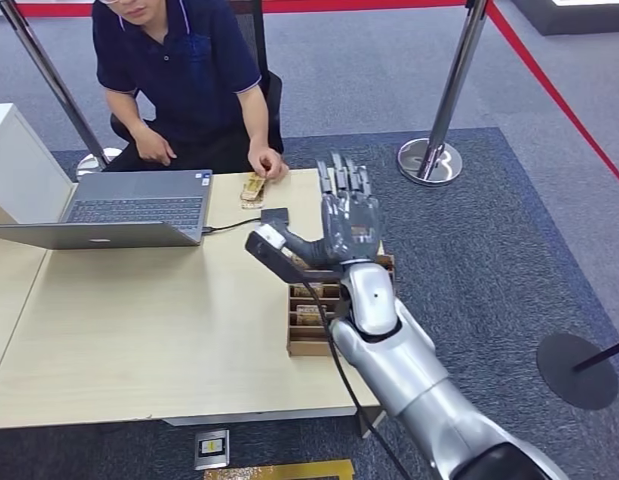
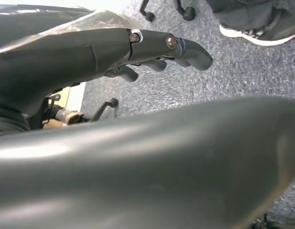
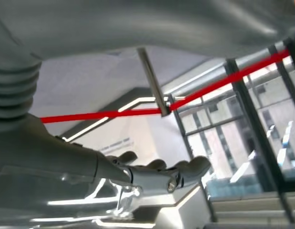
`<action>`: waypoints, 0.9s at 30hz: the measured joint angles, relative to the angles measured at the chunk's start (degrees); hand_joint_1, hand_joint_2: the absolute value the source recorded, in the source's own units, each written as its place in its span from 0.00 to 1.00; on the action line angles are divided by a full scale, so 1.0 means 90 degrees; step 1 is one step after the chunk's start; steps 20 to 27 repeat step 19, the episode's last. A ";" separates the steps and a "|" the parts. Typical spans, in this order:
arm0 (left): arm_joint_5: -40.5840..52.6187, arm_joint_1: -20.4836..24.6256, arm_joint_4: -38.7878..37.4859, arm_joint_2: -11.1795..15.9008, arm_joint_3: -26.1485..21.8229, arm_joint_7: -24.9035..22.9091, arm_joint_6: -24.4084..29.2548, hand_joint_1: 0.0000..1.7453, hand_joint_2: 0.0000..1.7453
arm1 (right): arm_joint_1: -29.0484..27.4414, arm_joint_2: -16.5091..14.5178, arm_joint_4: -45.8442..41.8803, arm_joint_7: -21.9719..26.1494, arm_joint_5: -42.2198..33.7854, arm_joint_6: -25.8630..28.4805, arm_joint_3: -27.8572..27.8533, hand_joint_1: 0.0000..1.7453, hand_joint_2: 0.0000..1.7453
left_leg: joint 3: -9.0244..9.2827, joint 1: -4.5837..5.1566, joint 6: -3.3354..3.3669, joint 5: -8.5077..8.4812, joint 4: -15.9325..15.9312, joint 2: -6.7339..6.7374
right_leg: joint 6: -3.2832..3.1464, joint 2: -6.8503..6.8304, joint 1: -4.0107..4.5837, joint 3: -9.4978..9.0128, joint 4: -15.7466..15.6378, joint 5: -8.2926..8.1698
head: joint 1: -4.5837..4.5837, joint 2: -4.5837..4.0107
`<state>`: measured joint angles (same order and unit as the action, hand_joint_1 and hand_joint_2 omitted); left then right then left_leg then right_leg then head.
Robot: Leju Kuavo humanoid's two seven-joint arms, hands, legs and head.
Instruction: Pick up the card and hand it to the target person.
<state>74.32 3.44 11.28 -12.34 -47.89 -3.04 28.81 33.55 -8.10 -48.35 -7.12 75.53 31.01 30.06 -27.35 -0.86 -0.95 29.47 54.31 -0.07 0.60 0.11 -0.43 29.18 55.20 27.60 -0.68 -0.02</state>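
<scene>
The right hand [image 1: 350, 212] hangs raised above the wooden card tray [image 1: 306, 335] at the desk's [image 1: 140, 330] right edge, palm turned away from the head camera, fingers straight and apart, holding nothing. The cards [image 1: 310, 313] lie in the tray's slots directly beneath the wrist; another small stack [image 1: 252, 187] sits just beside the seated person's hand [image 1: 264, 161]. The left hand [image 2: 164, 50] hangs low over the carpet, fingers loosely extended and holding nothing. To do the pick well, the right hand likely needs to rotate palm-down, descend straight over one slot, and pinch a single card's upper edge without nudging the tray or the cable [image 1: 230, 227] nearby.
</scene>
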 joint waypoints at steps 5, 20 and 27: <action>-0.0038 -0.0066 -0.0002 -0.0023 -0.0028 -0.0010 -0.0001 0.00 0.00 | -0.1948 0.0594 -0.2325 0.0166 0.0093 0.0894 -0.1226 0.00 0.00 | -0.0012 0.0000 0.0012 0.0011 0.0003 -0.0007 | 0.0007 -0.0002 0.0000 0.0001 -0.0008 0.0004 | -0.0002 0.0000; -0.0070 -0.0074 -0.0003 -0.0143 -0.0142 0.0055 -0.0004 0.00 0.00 | -0.4513 -0.0277 -0.5162 0.2908 -0.3924 0.0521 -0.6235 0.00 0.00 | -0.0007 0.0001 0.0015 0.0017 0.0003 0.0005 | 0.0014 -0.0001 -0.0001 -0.0003 -0.0011 0.0005 | -0.0001 0.0000; -0.0070 -0.0074 -0.0003 -0.0143 -0.0142 0.0055 -0.0004 0.00 0.00 | -0.4513 -0.0277 -0.5162 0.2908 -0.3924 0.0521 -0.6235 0.00 0.00 | -0.0007 0.0001 0.0015 0.0017 0.0003 0.0005 | 0.0014 -0.0001 -0.0001 -0.0003 -0.0011 0.0005 | -0.0001 0.0000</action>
